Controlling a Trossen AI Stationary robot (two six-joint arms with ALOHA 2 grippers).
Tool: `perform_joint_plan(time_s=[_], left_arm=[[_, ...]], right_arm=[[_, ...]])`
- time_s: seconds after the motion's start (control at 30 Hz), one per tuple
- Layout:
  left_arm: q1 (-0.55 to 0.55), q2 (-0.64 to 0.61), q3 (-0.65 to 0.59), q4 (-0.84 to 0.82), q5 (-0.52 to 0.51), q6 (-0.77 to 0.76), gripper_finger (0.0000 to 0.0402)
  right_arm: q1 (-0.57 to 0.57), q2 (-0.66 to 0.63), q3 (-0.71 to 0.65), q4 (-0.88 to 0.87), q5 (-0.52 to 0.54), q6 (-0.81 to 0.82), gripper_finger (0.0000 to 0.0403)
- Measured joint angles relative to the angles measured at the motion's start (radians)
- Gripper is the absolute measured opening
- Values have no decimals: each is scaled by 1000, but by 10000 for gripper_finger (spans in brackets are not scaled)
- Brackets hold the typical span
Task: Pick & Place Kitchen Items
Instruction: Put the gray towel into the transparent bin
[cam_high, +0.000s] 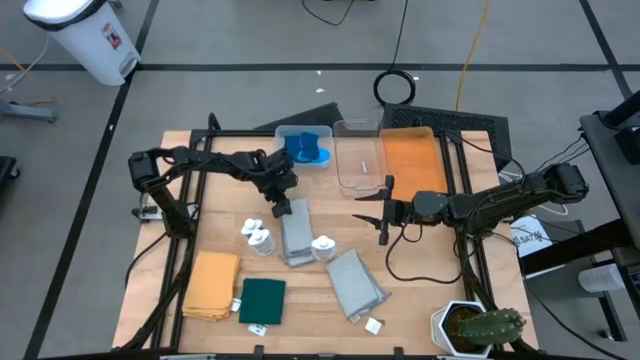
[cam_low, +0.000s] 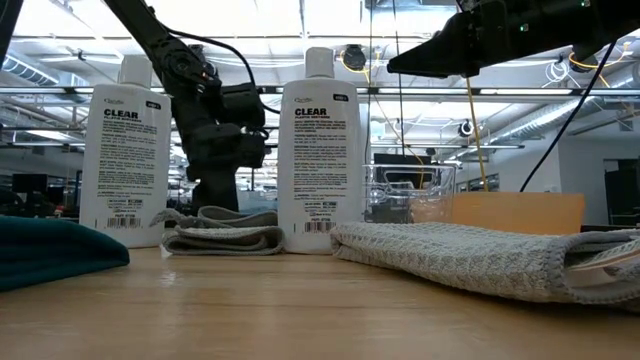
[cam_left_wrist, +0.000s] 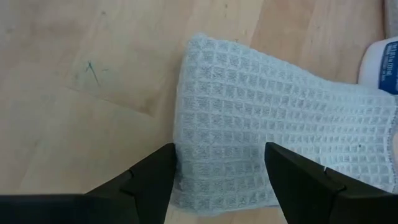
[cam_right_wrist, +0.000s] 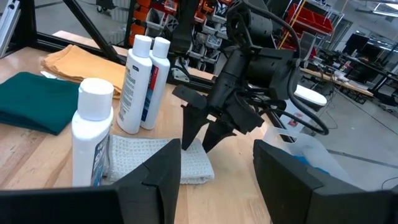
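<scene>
Near the middle of the wooden table (cam_high: 420, 290), a grey folded cloth (cam_high: 296, 232) lies flat, and the left gripper (cam_high: 279, 207) stands over its far end with its fingers spread wide, one to each side of the cloth's corner and holding nothing. Just right of that cloth stands a small white bottle (cam_high: 323, 247); two more white bottles (cam_high: 256, 235) stand just to its left. A second grey cloth (cam_high: 355, 283) lies nearer and to the right. At the near left lie the mustard-yellow cloth (cam_high: 211, 284) and, beside it, the dark green cloth (cam_high: 263, 300). Blue cloth pieces (cam_high: 306, 148) sit in a clear bin (cam_high: 284, 133) at the far side. The right gripper (cam_high: 384, 212) hovers right of centre, jaws apart and empty, near another clear bin (cam_high: 361, 160) and the orange tray (cam_high: 412, 160).
</scene>
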Motion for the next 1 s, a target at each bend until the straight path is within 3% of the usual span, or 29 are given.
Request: perform_joint_plan(time_s=[0.17,0.47,1.0], left_arm=[[-14,0,0,-27,-104,-10,190],[-47,4,0,-24,-153,19,21],[-150,-224,0,-28,-451,33,12]], right_arm=[[0,0,0,0,0,0,169],[0,0,0,0,0,0,169],[-1,0,0,7,2,35,169]])
